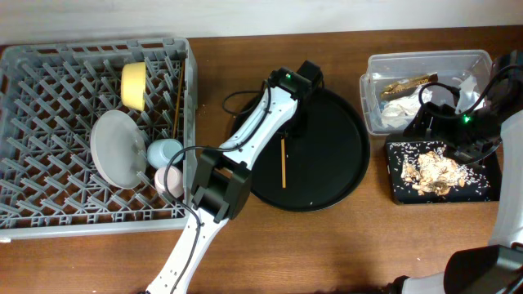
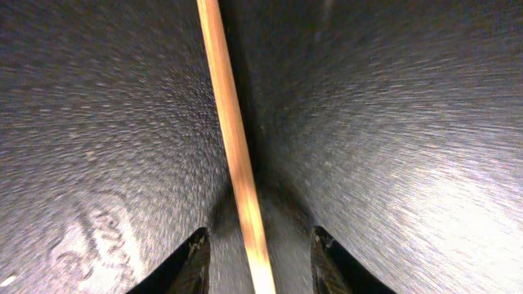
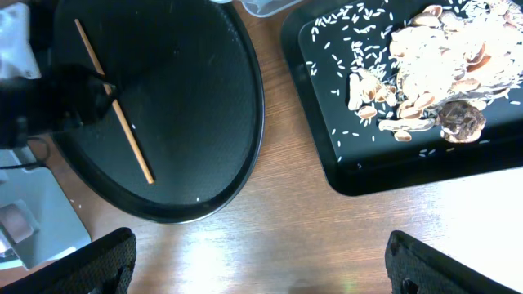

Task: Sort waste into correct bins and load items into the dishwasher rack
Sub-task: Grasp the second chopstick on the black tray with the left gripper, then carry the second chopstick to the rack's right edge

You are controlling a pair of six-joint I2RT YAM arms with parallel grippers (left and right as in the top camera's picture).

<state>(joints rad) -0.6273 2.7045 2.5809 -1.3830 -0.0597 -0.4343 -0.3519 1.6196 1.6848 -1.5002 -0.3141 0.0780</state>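
Note:
One wooden chopstick lies on the large round black tray. My left gripper hangs low over its far end. In the left wrist view the chopstick runs between my fingers, which stand apart on either side without touching it. My right gripper is open and empty over bare table beside the shallow black tray of food scraps. The dishwasher rack holds the yellow bowl, plate, blue cup, pink cup and a chopstick.
The clear tub at the back right holds the white tissue and the gold wrapper. White grains lie scattered over the shallow black tray. The right arm stands over both bins.

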